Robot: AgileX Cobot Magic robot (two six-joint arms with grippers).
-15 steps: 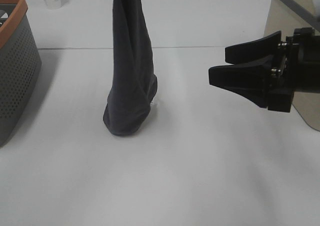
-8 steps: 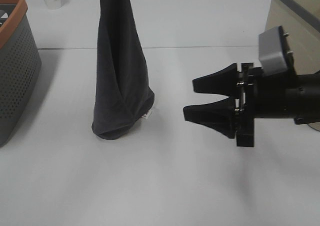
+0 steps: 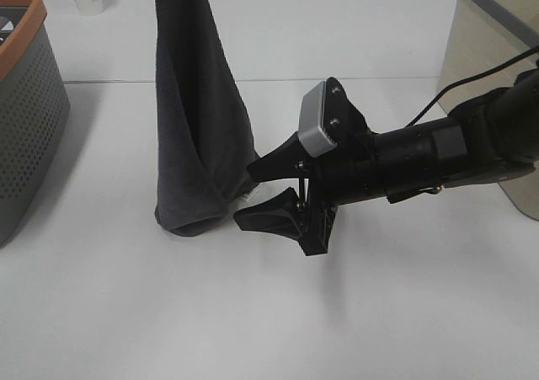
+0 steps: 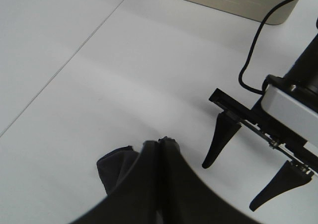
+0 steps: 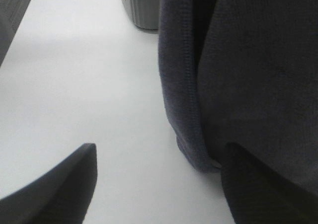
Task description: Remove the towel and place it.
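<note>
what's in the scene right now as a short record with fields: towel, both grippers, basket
towel: dark charcoal-grey terry towel, hanging upright, lower end touching the white table
left gripper: shut on the towel's top
right gripper: open, at the towel's lower hemmed edge
basket: grey perforated plastic basket with orange rim, left of the towel in the exterior view, apart from it

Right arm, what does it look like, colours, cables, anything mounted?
The right arm is matte black and cylindrical. The right gripper has two black tapering fingers. A light grey camera box sits on the wrist; a thin black cable runs behind.
</note>
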